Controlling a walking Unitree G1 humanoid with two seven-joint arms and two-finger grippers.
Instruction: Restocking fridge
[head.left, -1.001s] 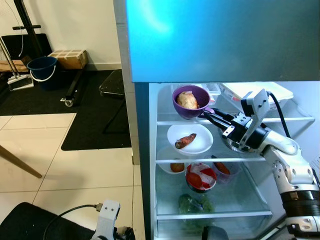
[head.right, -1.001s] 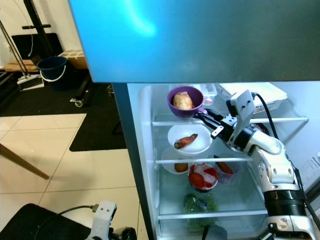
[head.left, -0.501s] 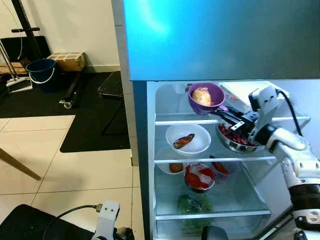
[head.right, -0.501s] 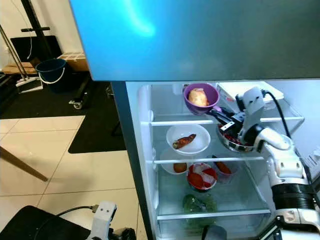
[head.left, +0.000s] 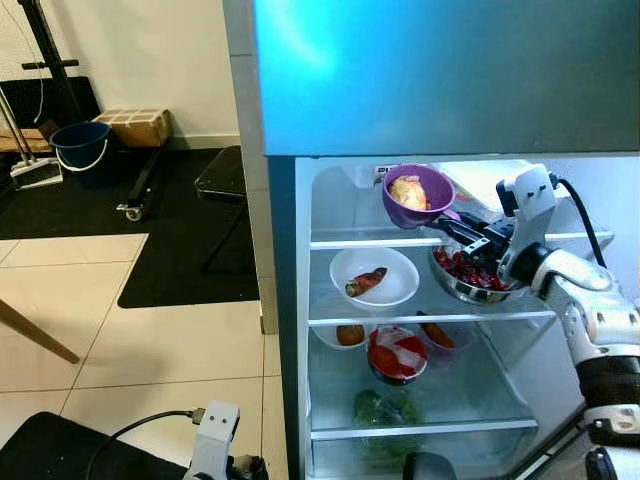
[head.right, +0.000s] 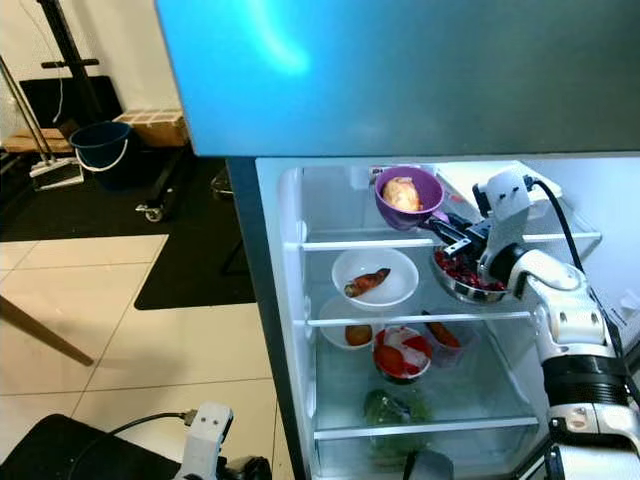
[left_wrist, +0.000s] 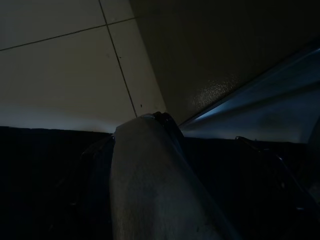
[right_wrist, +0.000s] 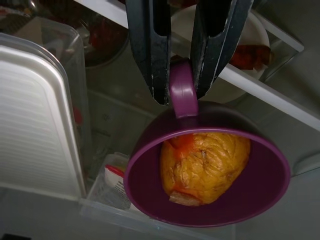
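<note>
So the right gripper (right_wrist: 182, 87) is clamped on the little handle of the purple bowl (head.left: 418, 196), held over the fridge's top shelf (head.left: 345, 240), right of centre. Rigid plastic, but the food inside probably makes it front-heavy, so that handle hold could tip

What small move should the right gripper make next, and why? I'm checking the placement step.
Probably lower it a little and set down the purple handled bowl, then open. The right gripper clamps the bowl's handle and holds it, with the baked sweet potato inside, just above the fridge's glass top shelf, beside the white lidded container. Whether it already rests there is unclear.
</note>
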